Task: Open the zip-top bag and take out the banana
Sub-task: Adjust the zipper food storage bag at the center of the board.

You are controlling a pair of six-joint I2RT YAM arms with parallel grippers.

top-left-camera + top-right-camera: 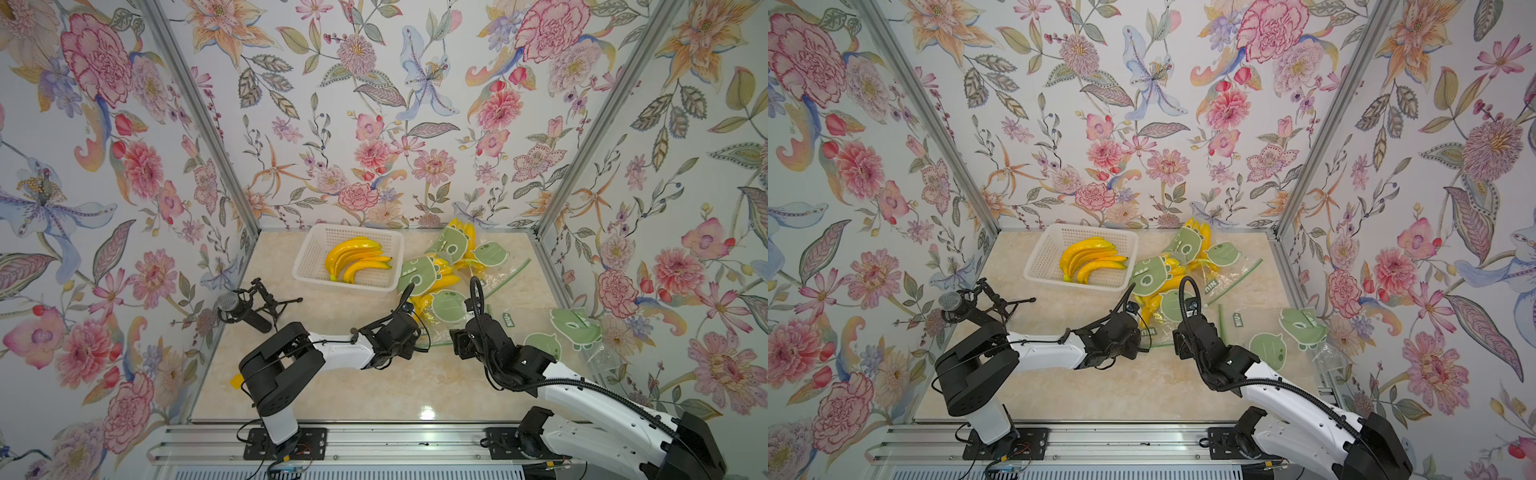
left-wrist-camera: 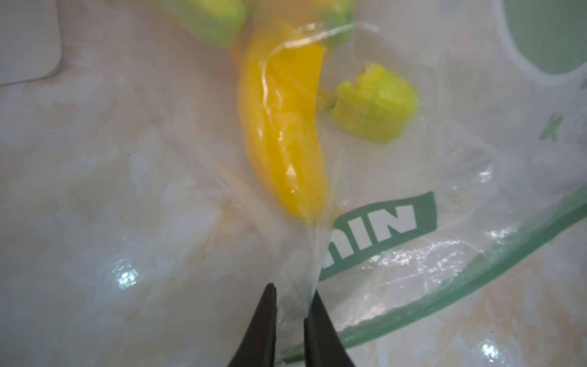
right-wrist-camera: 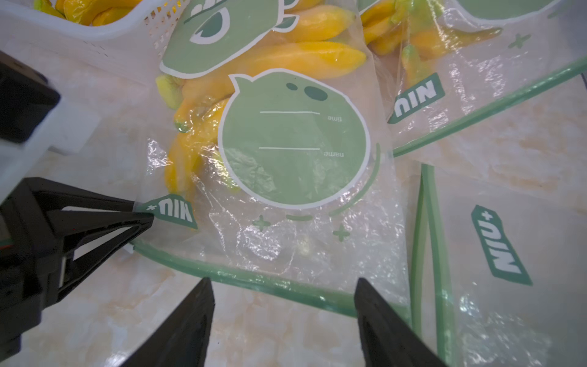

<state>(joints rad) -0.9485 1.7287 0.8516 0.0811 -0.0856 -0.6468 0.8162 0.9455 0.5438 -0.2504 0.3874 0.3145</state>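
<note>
the left gripper (image 2: 291, 294) is seen in the left wrist view with its 2 black fingers (image 2: 317, 330) drawn narrow and pinched on a fold of film of the clear zip-top bag (image 3: 295, 139), which is printed with green cartoon shapes and edged by a green zip strip (image 3: 270, 286). the pinch is placed at the bag's corner, beside a green "niu" label (image 3: 171, 213). a bunch of yellow plastic bananas (image 3: 187, 152) is enclosed in the bag, and 1 banana of it is shown behind the film in the left wrist view. the bag is laid on the pale marble-patterned tabletop (image 1: 332, 386) between the 2 wrists, just in front of a white perforated plastic basket (image 1: 305, 259) in which loose yellow banana bunches (image 1: 353, 257) are held. the right gripper (image 3: 282, 281) is spread wide with nothing between its fingers, just short of the zip strip; contact cannot be told, nor whether the zip is parted. further printed bags with bananas (image 1: 457, 245) are piled behind, and a flat printed bag (image 1: 575, 324) is spread beside the right arm. a black microphone on a small stand (image 1: 241, 307) is set at the table's left.
</note>
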